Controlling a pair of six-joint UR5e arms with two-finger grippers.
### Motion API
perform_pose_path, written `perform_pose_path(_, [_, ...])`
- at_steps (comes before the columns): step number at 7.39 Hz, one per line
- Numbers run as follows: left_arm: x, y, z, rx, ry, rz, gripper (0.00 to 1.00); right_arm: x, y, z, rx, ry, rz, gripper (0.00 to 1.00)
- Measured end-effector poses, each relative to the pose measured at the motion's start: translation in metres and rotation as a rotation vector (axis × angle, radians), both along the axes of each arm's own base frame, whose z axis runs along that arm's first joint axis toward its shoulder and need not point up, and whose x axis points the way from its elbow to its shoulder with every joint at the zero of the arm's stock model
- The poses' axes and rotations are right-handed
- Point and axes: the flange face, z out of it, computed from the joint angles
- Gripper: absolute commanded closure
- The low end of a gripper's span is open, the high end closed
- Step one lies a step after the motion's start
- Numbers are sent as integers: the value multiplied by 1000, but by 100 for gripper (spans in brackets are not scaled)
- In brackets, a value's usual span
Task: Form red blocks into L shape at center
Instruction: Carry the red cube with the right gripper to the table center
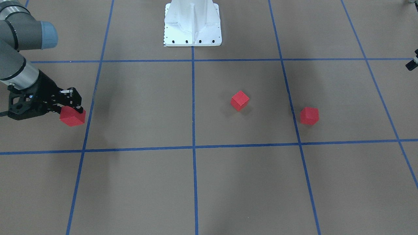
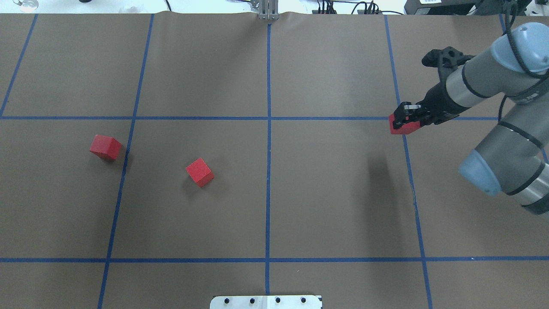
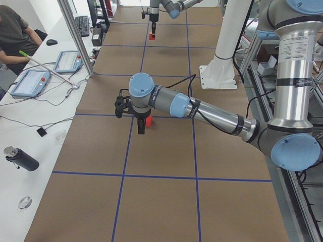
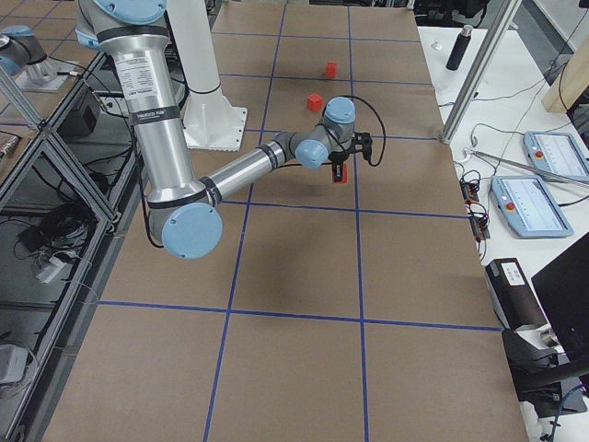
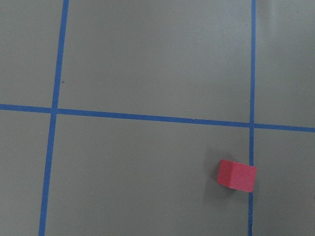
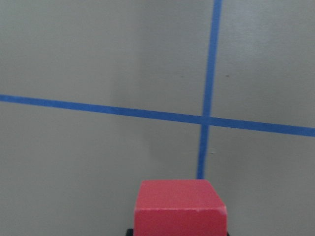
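Three red blocks. My right gripper [image 1: 73, 110] [image 2: 406, 119] is shut on one block [image 1: 72, 118] [image 2: 400, 128] [image 6: 179, 209] and holds it above the floor over a blue grid line on my right side. A second block [image 1: 240, 100] [image 2: 200, 172] lies left of the center line [image 2: 268, 171]. The third block [image 1: 309, 116] [image 2: 105, 147] [image 5: 236, 175] lies further left, beside a blue line. My left gripper [image 3: 141, 126] hangs high to the left of these two blocks. It shows clearly only in the exterior left view, so I cannot tell whether it is open or shut.
The white robot base [image 1: 192, 23] [image 2: 266, 301] stands at the table's near edge on the center line. A side bench with tablets [image 3: 30, 83], a bottle [image 3: 20, 159] and a seated operator [image 3: 12, 30] runs along the far edge.
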Motion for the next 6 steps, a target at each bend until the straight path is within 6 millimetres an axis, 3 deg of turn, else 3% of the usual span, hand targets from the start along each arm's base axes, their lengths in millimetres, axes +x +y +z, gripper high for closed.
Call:
perform_pose_path(3, [1, -1, 2, -3, -6, 0, 0, -89, 21, -92, -85, -14, 75, 100])
perform_pose_path(6, [3, -2, 8, -13, -10, 6, 0, -169, 50, -156, -136, -5, 124, 100])
